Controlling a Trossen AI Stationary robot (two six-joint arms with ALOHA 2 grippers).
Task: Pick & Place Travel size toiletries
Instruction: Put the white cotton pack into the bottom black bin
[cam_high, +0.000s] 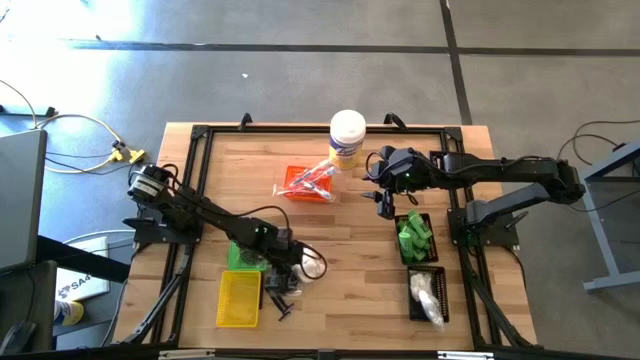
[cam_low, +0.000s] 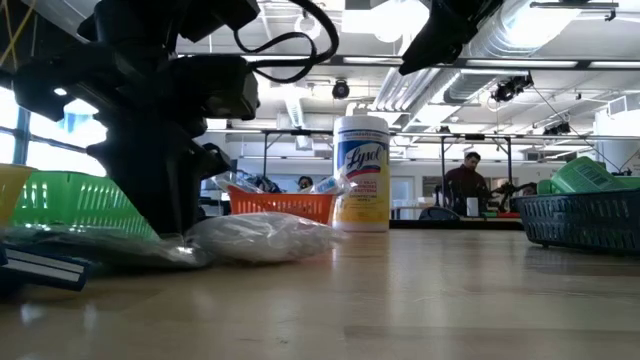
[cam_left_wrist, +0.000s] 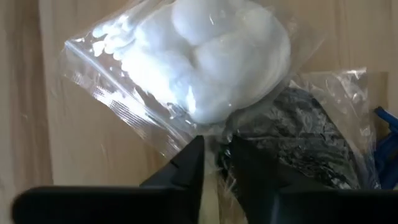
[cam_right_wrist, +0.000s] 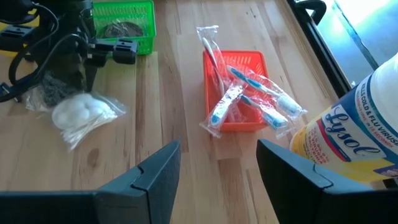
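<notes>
A clear zip bag of white fluffy balls (cam_left_wrist: 205, 56) lies flat on the wooden table, also in the low view (cam_low: 265, 238) and the right wrist view (cam_right_wrist: 81, 113). Beside it lies a second clear bag with dark grey stuff (cam_left_wrist: 298, 137). My left gripper (cam_left_wrist: 216, 163) slants down at the near edge of the white bag, next to the green tray (cam_high: 243, 255). Its fingers are a narrow gap apart, with crumpled plastic between them. My right gripper (cam_right_wrist: 217, 168) hangs open above the table between the orange tray (cam_right_wrist: 239, 93) and the black trays, with nothing in it. My left gripper comes from above, slanting down, with the white bag's crumpled edge (cam_left_wrist: 214, 134) between its two fingertips. A thin gap still shows between the fingers, and I cannot tell whether they touch the plastic. The bag rests on the table.
The orange tray holds clear-wrapped toothbrush sticks. A white canister (cam_high: 347, 135) stands at the far edge. A yellow tray (cam_high: 240, 298) and small black pieces (cam_high: 280, 298) lie near the front left. Black trays at the right hold green items (cam_high: 414, 238) and white bags (cam_high: 427, 293).
</notes>
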